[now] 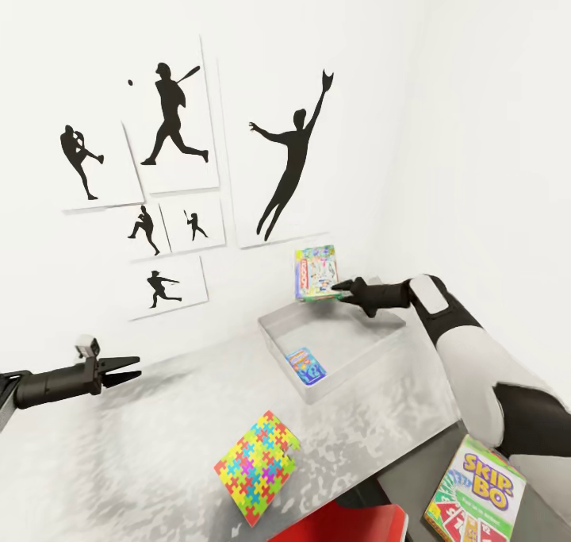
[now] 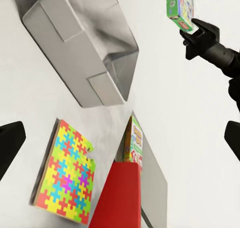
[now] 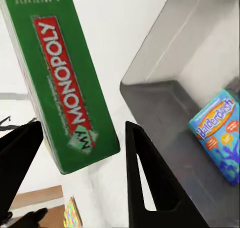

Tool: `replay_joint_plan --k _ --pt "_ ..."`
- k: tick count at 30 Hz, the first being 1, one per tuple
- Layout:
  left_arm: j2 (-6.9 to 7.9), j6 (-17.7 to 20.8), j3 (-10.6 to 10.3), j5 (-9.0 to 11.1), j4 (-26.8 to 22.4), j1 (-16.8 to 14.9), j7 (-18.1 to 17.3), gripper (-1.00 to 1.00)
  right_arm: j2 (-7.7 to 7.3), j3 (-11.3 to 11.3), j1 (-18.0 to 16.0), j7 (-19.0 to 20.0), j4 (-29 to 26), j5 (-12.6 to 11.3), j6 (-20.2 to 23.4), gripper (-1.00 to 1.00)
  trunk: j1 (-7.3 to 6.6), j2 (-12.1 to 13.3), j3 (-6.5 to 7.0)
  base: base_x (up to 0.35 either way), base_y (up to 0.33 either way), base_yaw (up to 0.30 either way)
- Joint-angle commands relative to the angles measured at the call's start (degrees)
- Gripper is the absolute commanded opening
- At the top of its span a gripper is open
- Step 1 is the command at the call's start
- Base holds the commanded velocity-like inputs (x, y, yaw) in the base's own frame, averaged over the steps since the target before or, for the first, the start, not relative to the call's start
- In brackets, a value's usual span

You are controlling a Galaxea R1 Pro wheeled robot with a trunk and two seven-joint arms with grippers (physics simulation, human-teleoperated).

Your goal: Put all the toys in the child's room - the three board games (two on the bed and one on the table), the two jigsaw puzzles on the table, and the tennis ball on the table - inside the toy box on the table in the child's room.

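Nearest, the yellow-green Skip-Bo card box (image 1: 476,498) lies on the lower dark side unit and the square puzzle-patterned box (image 1: 255,466) on the mottled pale surface (image 1: 119,447), both awaiting pickup. Farther, the left tool (image 1: 131,370) hovers open and empty, while the right tool (image 1: 342,290) pinches the green Monopoly box (image 1: 316,272) above the shallow grey tray (image 1: 349,355), likely to drop it beside the small blue game box (image 1: 305,364) inside.

Black baseball silhouette posters (image 1: 170,125) on wall; red chair (image 1: 349,526)

table (image 1: 143,439) is carrying toy box (image 1: 373,350) at 1 o'clock | jigsaw puzzle (image 1: 256,466) is lying at 5 o'clock, near the front edge | lower side unit (image 1: 412,478) is carrying Skip-Bo box (image 1: 476,501)
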Motion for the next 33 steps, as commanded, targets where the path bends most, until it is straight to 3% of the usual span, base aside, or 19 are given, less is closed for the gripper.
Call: replay_joint_plan --k 1,4,10,16,25,29,33 --pt "-0.10 0.6 0.0 0.0 0.0 -0.1 -0.2 1.00 -1.26 -0.3 -0.6 0.2 1.7 -1.1 0.3 -1.00 0.03 -0.1 -0.13 0.000 0.000 0.000" --pt "-0.42 0.6 -0.1 -0.1 0.0 -0.1 -0.2 1.00 -4.00 0.0 -1.2 0.1 3.9 -1.0 0.3 -1.00 0.03 -0.1 -0.13 0.000 0.000 0.000" --pt "-0.94 0.6 -0.1 -0.1 -0.1 -0.1 -0.2 1.00 -6.89 0.1 -0.3 0.2 4.5 -1.0 0.3 -1.00 0.03 -0.1 -0.13 0.000 0.000 0.000" --pt "-1.36 0.6 -0.1 -0.1 0.0 -0.1 -0.2 1.00 -8.15 0.0 0.7 0.3 4.7 -1.2 0.3 -1.00 0.03 -0.1 -0.13 0.000 0.000 0.000" --pt "-1.50 0.6 -0.1 -0.1 0.0 -0.1 -0.2 1.00 -6.29 -0.1 1.3 -0.1 4.8 -1.3 -4.3 -1.00 0.03 -0.1 -0.13 0.000 0.000 0.000" --pt "-1.51 0.6 -0.1 -0.1 0.0 -0.1 -0.2 1.00 -2.88 -0.1 1.3 -1.5 4.8 -0.9 -10.6 -1.00 0.03 -0.1 -0.13 0.000 0.000 0.000" --pt "-1.51 0.6 -0.1 -0.2 0.0 -0.1 -0.2 1.00 -0.86 0.0 1.4 -6.0 4.9 -1.2 -13.2 -1.00 0.03 -0.1 -0.13 0.000 0.000 0.000"
